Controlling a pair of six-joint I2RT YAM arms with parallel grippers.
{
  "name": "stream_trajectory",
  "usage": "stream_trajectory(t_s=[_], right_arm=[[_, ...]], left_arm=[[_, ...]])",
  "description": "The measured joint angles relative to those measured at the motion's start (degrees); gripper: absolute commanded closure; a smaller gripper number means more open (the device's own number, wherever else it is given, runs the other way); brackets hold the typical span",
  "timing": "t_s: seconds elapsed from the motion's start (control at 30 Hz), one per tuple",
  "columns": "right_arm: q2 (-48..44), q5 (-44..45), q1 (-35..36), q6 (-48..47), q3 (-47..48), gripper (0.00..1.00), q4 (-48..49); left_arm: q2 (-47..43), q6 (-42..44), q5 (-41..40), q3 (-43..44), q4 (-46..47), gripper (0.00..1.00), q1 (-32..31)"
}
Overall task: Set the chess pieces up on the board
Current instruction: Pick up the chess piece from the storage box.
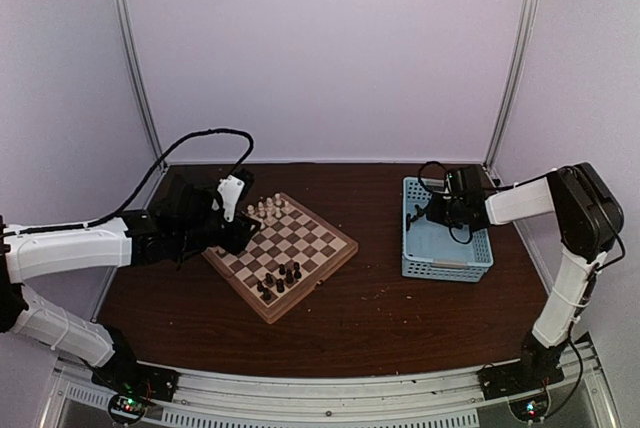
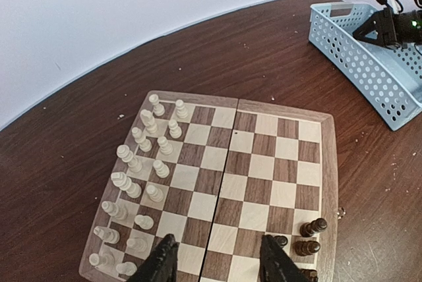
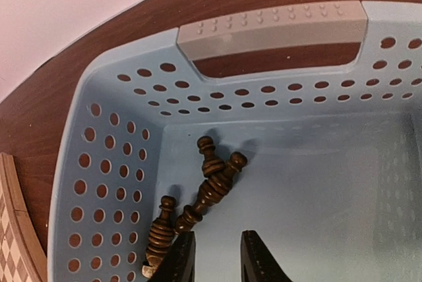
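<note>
The worktop [image 1: 400, 318] is dark brown wood grain, boxed in by pale lilac walls [image 1: 330, 48] with metal uprights [image 1: 135, 68] in the back corners. Pale crumbs [image 2: 341, 213] lie scattered on it around the board.

The light blue basket [image 1: 445, 268] sits on the right side, well apart from the board, with a grey handle [image 3: 270, 28] set into its far wall. Three dark brown chess pieces [image 3: 214, 176] lie on their sides on its floor (two crossing each other near the middle, the third against the perforated left wall). The right pincer [image 3: 217, 236] hangs inside the basket over them with its fingers a narrow gap apart. Nothing is between them, and one fingertip is just beside the base of the longest piece.

The board [image 1: 320, 238] lies in the middle of the worktop, turned corner-on to the arms. Cream chess pieces [image 1: 268, 208] stand in two full rows along its far-left edge. A handful of dark ones [image 1: 280, 278] stand in a loose cluster on the opposite edge, with many squares there bare. The left pincer [image 2: 219, 246] is poised above the board's left side with its fingers partly open, about two squares apart in the wrist view, and it holds nothing.
</note>
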Motion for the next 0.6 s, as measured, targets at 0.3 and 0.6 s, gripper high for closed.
stream_trajectory(t_s=[0.3,0.6], right_arm=[[3.4,3.7,0.5,9.9,11.4,0.65,-9.8],[10.9,8.7,3.5,11.1,21.5,0.64,-21.0]], left_arm=[[0.2,6.0,-3.0,-3.2,8.5,0.57,0.0],[0.0,10.4,-6.5,-8.7,14.5,0.57,0.0]])
